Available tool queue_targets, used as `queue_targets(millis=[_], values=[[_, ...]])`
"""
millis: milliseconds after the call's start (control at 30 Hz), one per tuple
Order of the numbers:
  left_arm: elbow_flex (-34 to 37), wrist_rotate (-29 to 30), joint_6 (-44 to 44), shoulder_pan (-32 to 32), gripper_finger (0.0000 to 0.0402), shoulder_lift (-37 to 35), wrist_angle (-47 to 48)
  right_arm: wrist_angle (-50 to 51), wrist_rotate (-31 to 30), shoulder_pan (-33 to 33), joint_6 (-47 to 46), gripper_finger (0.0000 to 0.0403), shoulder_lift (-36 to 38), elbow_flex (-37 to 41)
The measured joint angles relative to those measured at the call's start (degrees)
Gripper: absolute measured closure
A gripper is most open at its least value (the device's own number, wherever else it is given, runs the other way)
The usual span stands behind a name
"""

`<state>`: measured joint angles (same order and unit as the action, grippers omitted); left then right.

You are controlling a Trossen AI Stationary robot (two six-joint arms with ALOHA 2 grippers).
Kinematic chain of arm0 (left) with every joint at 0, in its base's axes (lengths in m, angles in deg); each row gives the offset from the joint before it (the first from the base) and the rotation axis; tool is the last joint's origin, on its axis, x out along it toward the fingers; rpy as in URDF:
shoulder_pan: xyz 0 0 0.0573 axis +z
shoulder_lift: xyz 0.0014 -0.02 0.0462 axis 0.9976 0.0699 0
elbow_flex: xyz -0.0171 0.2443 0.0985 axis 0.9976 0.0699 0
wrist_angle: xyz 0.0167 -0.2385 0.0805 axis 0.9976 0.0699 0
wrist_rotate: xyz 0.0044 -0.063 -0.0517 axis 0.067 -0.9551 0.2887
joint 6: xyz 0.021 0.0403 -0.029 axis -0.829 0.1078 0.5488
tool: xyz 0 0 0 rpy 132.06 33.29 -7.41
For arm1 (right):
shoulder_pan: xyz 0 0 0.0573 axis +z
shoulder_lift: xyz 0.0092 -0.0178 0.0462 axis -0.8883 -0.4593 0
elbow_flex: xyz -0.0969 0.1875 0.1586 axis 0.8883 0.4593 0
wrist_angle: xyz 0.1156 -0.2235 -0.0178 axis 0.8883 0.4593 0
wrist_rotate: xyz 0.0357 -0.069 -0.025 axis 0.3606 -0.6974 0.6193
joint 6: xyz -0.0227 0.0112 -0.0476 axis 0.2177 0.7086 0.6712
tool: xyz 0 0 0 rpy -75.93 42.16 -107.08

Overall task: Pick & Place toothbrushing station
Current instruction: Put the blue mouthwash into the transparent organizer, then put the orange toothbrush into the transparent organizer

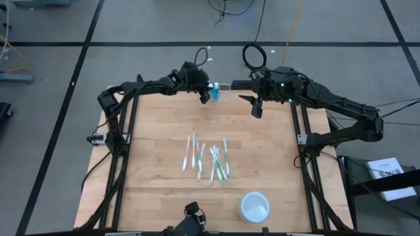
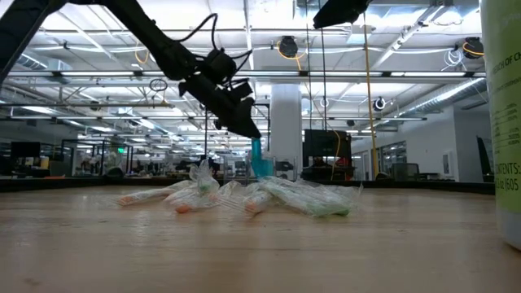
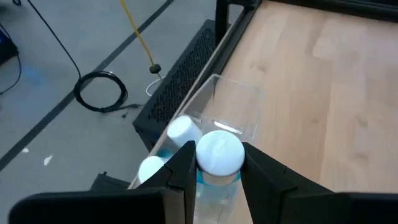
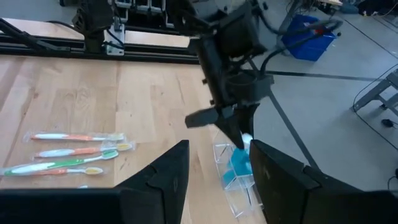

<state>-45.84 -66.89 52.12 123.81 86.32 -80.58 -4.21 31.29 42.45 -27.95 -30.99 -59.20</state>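
Clear plastic toothbrushing station, a small see-through holder, sits at the far edge of the wooden table, at about 12 o'clock from the table's middle in the high view; it carries small blue bottles with white caps. Left gripper is at the holder's left side in the high view, its fingers clenched on one blue white-capped bottle, a pad against each side of the cap; a second white-capped bottle stands just beside it within the clear walls. Right gripper hangs above the table just to the right of the holder, at roughly 1 o'clock from the table's middle, jaws parted and holding nothing; its own wrist view looks across at the left gripper and the holder. Wrapped toothbrushes, with orange, green and white handles in clear packets, lie loosely fanned near the table's middle, well apart from the holder. Pale round tub with a white lid stands near the front edge at about 5 o'clock. Black cable coil lies on the grey floor beyond the table's far edge.
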Motion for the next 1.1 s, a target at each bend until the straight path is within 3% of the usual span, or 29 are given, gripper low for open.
queue_targets(millis=[600,933,1100], values=[[-0.04,-1.07,0.30,-0.53,0.0293,4.25,2.28,-2.05,0.00,-0.07,0.14,0.0243,-0.02,2.43],[-0.03,4.30,-2.12,-2.15,0.0148,-1.50,6.01,-2.03,-0.07,-0.07,-0.17,0.0243,-0.02,2.45],[-0.02,4.71,-1.25,-3.15,0.0103,-7.22,10.29,-1.99,-0.12,-0.08,-0.35,0.0243,-0.02,2.47]])
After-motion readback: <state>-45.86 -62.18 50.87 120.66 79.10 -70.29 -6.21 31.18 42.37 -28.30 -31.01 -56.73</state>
